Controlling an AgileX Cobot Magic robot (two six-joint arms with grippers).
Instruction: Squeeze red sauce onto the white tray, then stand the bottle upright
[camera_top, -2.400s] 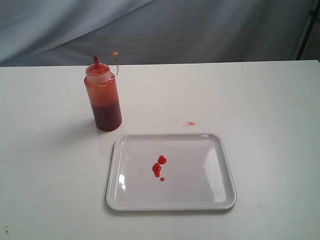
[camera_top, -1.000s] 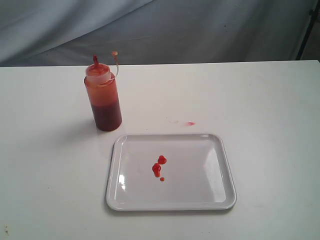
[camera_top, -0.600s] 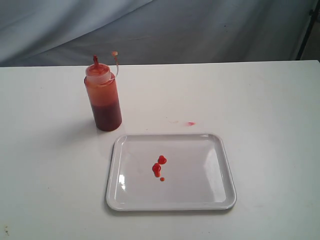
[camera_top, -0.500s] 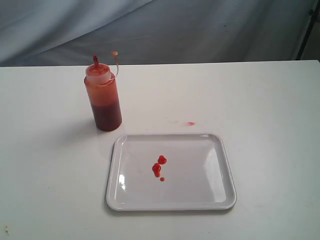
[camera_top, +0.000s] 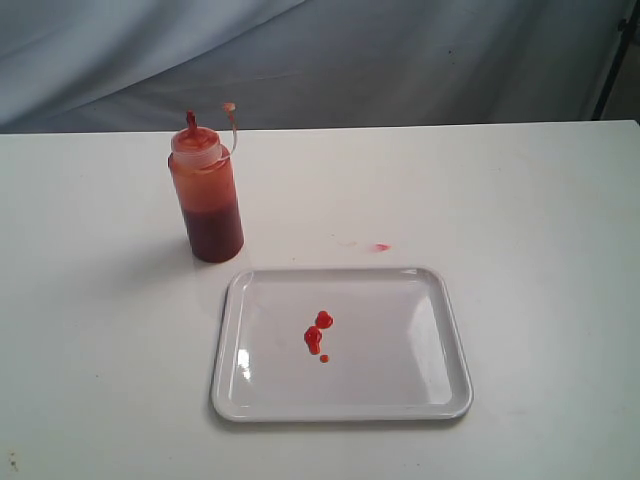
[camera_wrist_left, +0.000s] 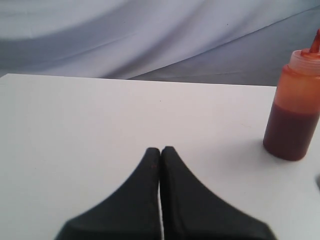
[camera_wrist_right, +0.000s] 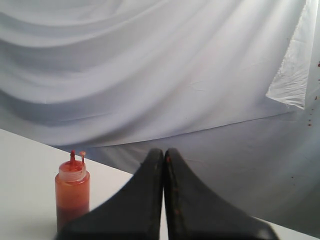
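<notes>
The bottle (camera_top: 206, 195) stands upright on the white table, just behind the left corner of the white tray (camera_top: 436, 345); its tip cap hangs loose beside the red nozzle. Small blobs of red sauce (camera_top: 316, 335) lie near the tray's middle. Neither gripper shows in the exterior view. In the left wrist view my left gripper (camera_wrist_left: 160, 150) is shut and empty, with the bottle (camera_wrist_left: 295, 110) standing well off to one side. In the right wrist view my right gripper (camera_wrist_right: 164, 152) is shut and empty, far from the bottle (camera_wrist_right: 72, 197).
A faint pink smear (camera_top: 379, 247) marks the table just behind the tray. A grey-white cloth backdrop (camera_top: 320, 60) hangs behind the table's far edge. A dark stand leg (camera_top: 617, 60) shows at the far right.
</notes>
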